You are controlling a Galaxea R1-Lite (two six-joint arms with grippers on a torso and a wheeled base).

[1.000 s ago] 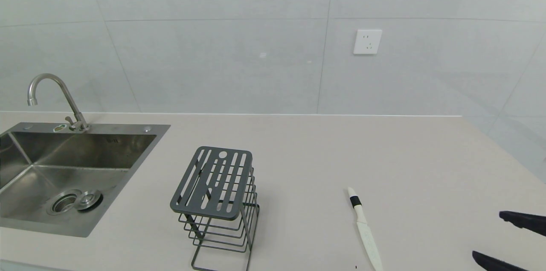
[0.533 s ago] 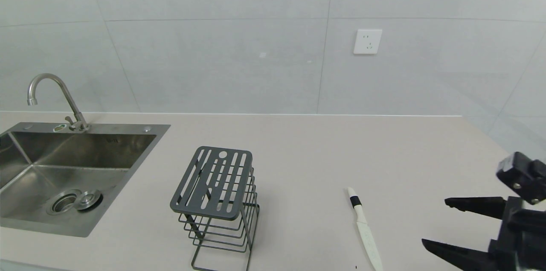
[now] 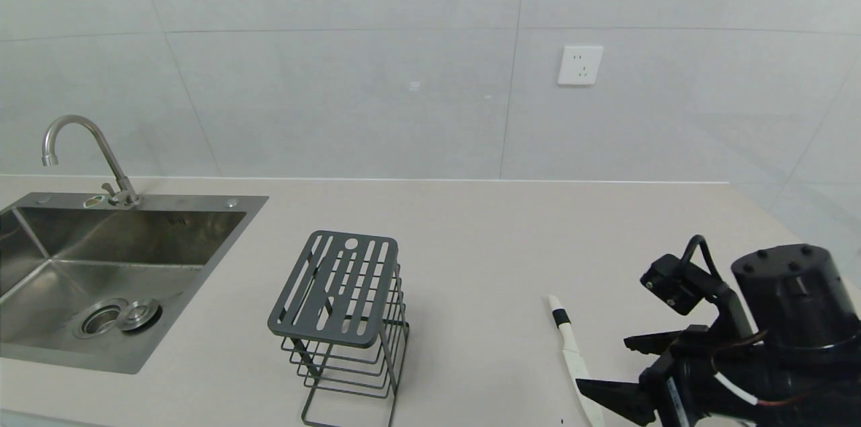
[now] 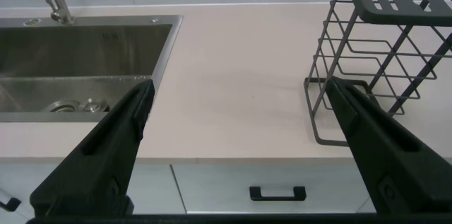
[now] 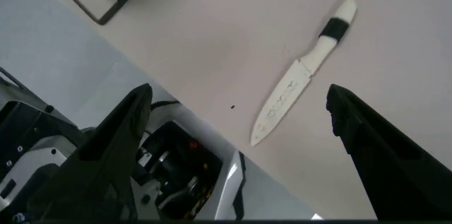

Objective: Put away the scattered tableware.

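The right gripper (image 3: 605,365) hangs spread wide over the white knife (image 3: 570,346). The left gripper (image 4: 238,91) is spread too, near the wire rack (image 3: 323,335)

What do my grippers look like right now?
Both are matte black. The right gripper has two long tapered jaws, a white label on its body, a small boxy camera with a looping black cable, and a round bolted wrist housing with a thin white wire. The left gripper shows plain black wedge-shaped jaws.
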